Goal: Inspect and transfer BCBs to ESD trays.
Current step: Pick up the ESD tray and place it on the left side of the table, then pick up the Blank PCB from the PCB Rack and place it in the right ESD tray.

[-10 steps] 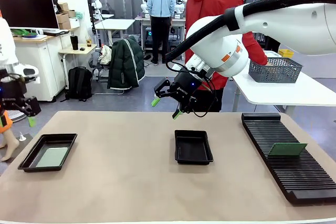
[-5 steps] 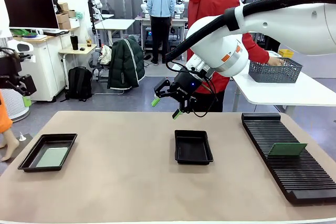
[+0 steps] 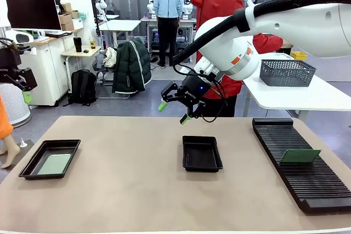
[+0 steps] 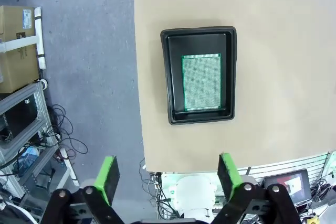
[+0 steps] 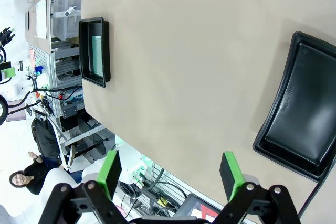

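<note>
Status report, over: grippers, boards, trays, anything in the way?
Left gripper open, raised off table's left. Right gripper open, raised near empty middle tray. One BCB in left tray, one in rack. Nothing in the way.

**Both grippers raised, jaws wide**

In from the upper right of the front view comes the right arm (image 3: 285, 15), and the right gripper (image 3: 174, 112) hangs mid-frame, fingers spread, holding nothing. The left gripper (image 3: 23, 85) sits high at the left edge, its green pads (image 4: 108, 174) wide apart.
</note>
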`<state>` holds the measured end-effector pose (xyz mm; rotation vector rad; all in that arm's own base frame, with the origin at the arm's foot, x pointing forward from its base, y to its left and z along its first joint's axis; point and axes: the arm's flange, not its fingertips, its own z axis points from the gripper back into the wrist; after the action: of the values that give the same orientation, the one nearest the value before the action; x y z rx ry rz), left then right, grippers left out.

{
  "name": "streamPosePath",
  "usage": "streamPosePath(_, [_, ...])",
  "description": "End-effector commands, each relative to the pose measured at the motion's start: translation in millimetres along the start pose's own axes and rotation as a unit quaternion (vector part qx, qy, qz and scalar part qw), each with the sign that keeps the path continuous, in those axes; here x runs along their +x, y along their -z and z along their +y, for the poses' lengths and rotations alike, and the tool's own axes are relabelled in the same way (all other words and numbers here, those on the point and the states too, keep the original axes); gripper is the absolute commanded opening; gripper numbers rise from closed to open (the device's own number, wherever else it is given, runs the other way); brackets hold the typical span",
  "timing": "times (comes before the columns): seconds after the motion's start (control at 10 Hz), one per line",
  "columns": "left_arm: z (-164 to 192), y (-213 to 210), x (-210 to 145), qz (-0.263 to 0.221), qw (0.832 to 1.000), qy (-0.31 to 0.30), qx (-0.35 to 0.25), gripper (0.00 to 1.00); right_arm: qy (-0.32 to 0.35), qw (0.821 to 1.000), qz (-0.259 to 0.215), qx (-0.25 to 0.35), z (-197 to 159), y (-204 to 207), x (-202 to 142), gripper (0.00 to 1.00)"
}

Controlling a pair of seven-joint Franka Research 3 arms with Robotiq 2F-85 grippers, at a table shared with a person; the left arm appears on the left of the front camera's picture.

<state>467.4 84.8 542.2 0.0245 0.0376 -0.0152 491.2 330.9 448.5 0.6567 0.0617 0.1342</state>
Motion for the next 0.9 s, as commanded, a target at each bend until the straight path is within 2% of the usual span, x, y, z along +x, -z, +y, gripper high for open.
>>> streamPosePath(0.0, [1.6,4.0,2.4,0.002,1.000,-0.001,0.000,1.00,0.005,1.000,-0.002,-0.010,1.0,1.1,-1.1,1.00])
streamPosePath(0.8, [1.6,4.0,2.4,0.002,1.000,-0.001,0.000,1.00,0.005,1.000,-0.002,-0.010,1.0,1.1,-1.1,1.00])
